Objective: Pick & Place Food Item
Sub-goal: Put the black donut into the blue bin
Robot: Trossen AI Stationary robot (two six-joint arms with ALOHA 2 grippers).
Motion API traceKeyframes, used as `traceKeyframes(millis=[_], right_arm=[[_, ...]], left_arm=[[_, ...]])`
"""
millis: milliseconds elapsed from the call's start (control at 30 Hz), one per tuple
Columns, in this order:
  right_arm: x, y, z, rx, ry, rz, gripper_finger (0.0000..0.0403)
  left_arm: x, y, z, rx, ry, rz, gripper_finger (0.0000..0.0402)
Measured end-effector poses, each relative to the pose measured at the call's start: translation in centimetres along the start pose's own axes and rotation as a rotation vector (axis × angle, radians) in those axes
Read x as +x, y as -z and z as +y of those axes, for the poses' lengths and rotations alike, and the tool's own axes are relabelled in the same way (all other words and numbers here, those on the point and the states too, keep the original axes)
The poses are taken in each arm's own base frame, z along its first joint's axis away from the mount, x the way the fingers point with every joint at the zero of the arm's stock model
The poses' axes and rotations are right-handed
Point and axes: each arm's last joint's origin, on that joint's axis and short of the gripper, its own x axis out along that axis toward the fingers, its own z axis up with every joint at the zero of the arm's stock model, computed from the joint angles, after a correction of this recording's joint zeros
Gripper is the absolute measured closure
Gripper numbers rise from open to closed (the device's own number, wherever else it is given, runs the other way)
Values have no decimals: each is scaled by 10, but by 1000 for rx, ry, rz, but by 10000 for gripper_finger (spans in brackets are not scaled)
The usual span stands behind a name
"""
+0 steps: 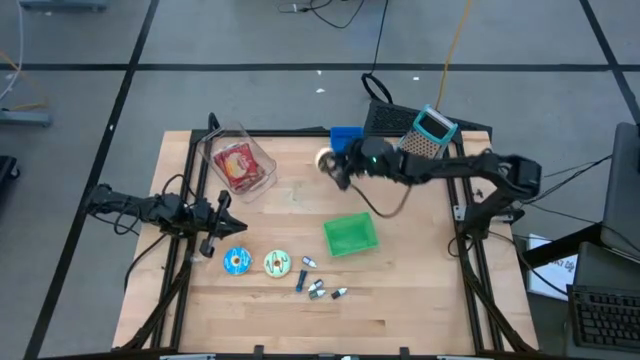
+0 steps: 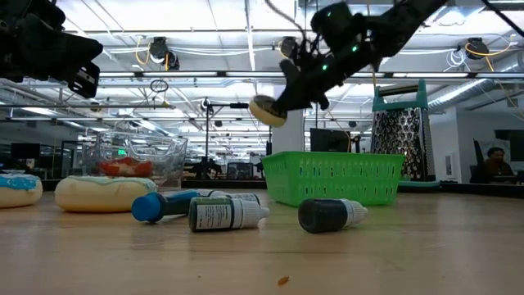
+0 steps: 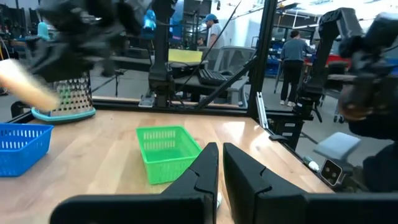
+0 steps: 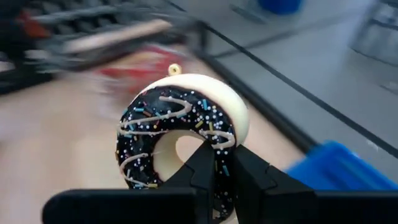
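While the left gripper [image 1: 222,222] waits at nine o'clock with its fingers pinched together on nothing, near me at six o'clock lies a scatter of small dropper bottles [image 1: 315,288], and beside them two frosted donuts, one blue [image 1: 236,261] and one mint green, flat on the table [image 1: 400,300]. Just past those, about the middle, sits the green basket [image 1: 351,235], upright and, as far as I can see, with nothing in it. Up at twelve o'clock the right gripper [image 1: 337,166] hangs in the air, fingers narrowed onto the rim of a chocolate-sprinkled donut [image 4: 183,134], well clear of the wood. So this looks like the carry step: the food is lifted and not yet placed. I'd judge the next move calls for lining up over a container and lowering before letting go, and which container I can't tell. At eleven o'clock a clear bowl [image 1: 238,163] holds something red; behind the gripper stands a blue basket [image 1: 345,134], and at one o'clock a grater [image 1: 428,133]. The bottles lie low, out of the arm's way.
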Motion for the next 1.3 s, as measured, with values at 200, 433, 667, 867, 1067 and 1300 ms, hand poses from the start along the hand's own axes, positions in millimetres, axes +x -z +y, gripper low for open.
traceKeyframes(millis=[200,433,667,867,1067,1300], right_arm=[[18,11,-42,62,140,67,379],[26,24,-65,79,199,148,380],[25,28,-68,53,232,179,380],[24,31,-67,53,231,202,379],[23,33,-67,51,235,231,379],[22,37,-67,74,240,263,379]], left_arm=[[0,0,0,0,0,0,378],[0,0,0,0,0,0,378],[0,0,0,0,0,0,378],[0,0,0,0,0,0,378],[0,0,0,0,0,0,378],[0,0,0,0,0,0,378]])
